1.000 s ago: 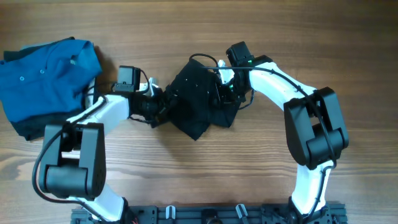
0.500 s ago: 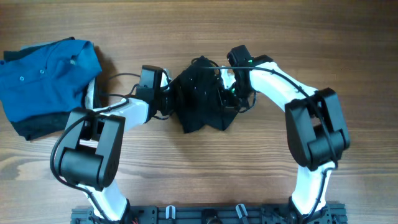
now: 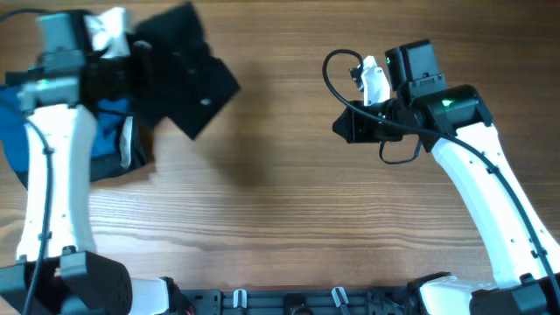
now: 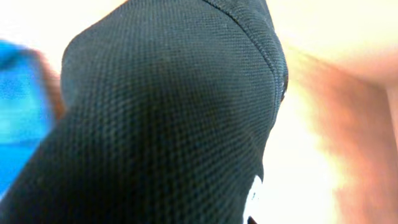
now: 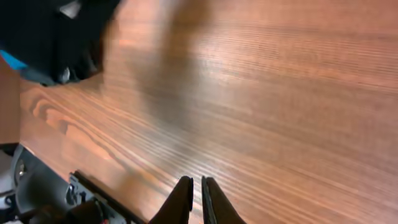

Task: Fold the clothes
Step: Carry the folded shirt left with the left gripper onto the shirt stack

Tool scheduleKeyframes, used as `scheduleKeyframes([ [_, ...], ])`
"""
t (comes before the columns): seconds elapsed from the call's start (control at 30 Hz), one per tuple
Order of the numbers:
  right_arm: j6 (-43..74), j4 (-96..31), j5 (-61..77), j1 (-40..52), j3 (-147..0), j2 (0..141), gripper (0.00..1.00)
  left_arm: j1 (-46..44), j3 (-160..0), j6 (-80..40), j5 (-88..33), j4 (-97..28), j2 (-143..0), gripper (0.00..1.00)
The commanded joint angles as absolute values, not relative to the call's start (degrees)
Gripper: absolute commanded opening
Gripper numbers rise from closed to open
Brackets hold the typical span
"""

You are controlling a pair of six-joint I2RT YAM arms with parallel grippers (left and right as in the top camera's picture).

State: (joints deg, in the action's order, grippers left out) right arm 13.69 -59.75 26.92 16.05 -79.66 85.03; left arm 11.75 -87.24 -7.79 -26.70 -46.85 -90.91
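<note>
The clothes, a bunched black shirt (image 3: 179,74), hang in the air at the back left, above the blue pile. My left gripper (image 3: 131,74) is buried in the fabric and shut on it; its fingers are hidden. Black mesh cloth (image 4: 161,112) fills the left wrist view, and a bit of white logo (image 4: 253,193) peeks out at its lower edge. My right gripper (image 3: 343,129) hovers over bare wood at the right, far from the shirt. In the right wrist view this gripper (image 5: 193,179) is shut with nothing between its fingers, and the shirt (image 5: 56,31) shows in the top left corner.
A blue polo shirt (image 3: 112,122) lies at the left edge beneath the left arm, on a darker garment (image 3: 109,164). The wooden table (image 3: 280,201) stretches between the arms. A black mounting rail (image 3: 306,302) runs along the front edge.
The left arm has swung from mid-table to the far left, carrying the black shirt up with it. The right gripper has let the shirt go and drawn back to the right.
</note>
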Motion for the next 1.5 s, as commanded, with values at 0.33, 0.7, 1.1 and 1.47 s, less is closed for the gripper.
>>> scheduleKeyframes([
  [0.33, 15.0, -61.1, 27.0, 16.2, -79.9, 84.3, 0.11, 43.5, -88.5, -9.5, -31.8, -41.5, -110.8, 0.74],
  [0.7, 16.7, -59.2, 27.0, 16.2, -79.9, 84.3, 0.15, 40.3, -91.7, -1.1, -28.5, -46.1, -93.7, 0.04],
  [1.1, 15.0, -56.5, 22.1, 16.2, -80.5, 80.1, 0.1, 35.7, -94.1, -3.3, -24.4, -46.6, -110.8, 0.5],
  [1.47, 15.0, -56.1, 5.3, 16.2, -84.1, 49.8, 0.72, 20.9, -95.7, 23.3, -33.1, -60.3, -65.3, 1.0],
])
